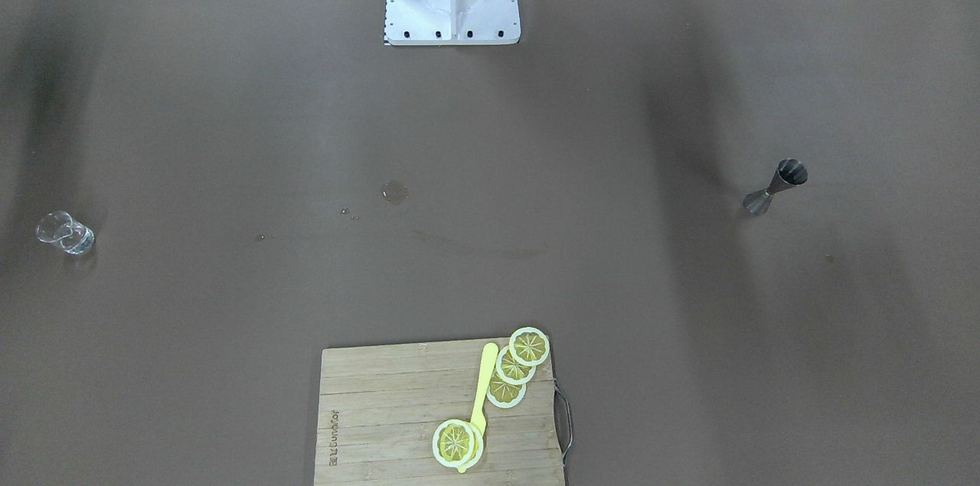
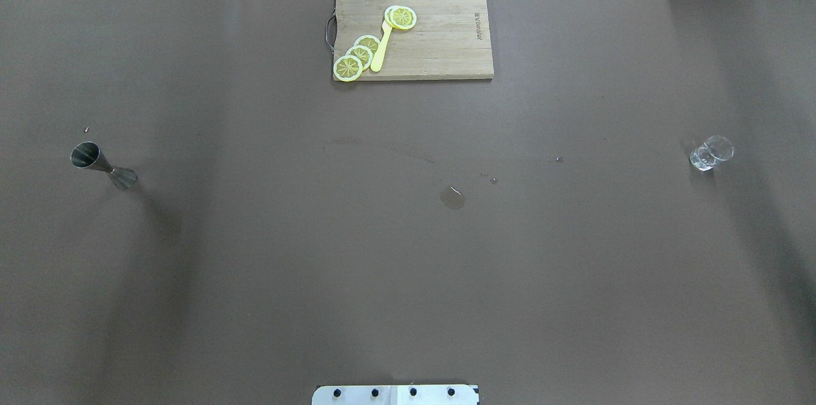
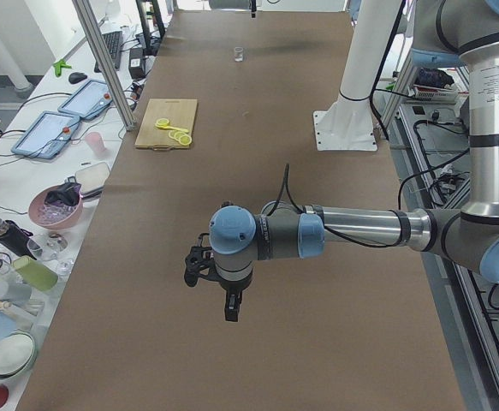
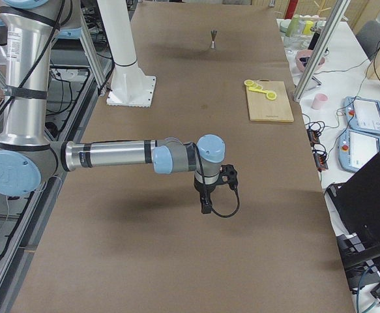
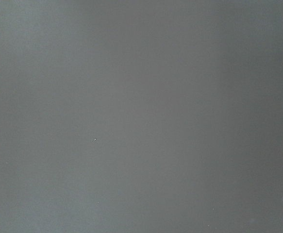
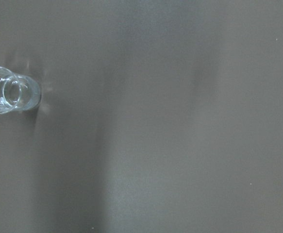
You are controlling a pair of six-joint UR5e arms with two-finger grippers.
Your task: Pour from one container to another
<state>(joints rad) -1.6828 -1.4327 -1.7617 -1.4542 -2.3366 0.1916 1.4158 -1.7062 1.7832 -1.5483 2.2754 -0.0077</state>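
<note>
Brown covering spreads over the whole counter [image 2: 255, 265], and on it the two vessels stand far apart at opposite ends. The metal jigger [image 2: 102, 166] stands upright near the robot's left end, its open cone upward. The small clear glass [image 2: 711, 153] stands upright near the right end, and it may hold a little liquid, though the glare makes that hard to judge. Between them, nearer the middle, lies a small wet puddle [image 2: 452, 198] with a few drops beside it. At the far edge from the robot sits a wooden cutting board [image 2: 440, 41] carrying several lemon slices [image 2: 348, 67]: three overlap by its handle corner, and more lie at one end of a yellow utensil [image 2: 380, 51]. The robot's base [image 1: 452, 4] is bolted at the near edge. The left tool [image 3: 229, 310] hangs above bare counter, pointing down, and shows only in the side view, so I cannot tell how its fingers are set. The right tool [image 4: 204, 207] hangs likewise, touching nothing, and I cannot tell its setting either. Its wrist camera has the glass at the picture's left edge.
</note>
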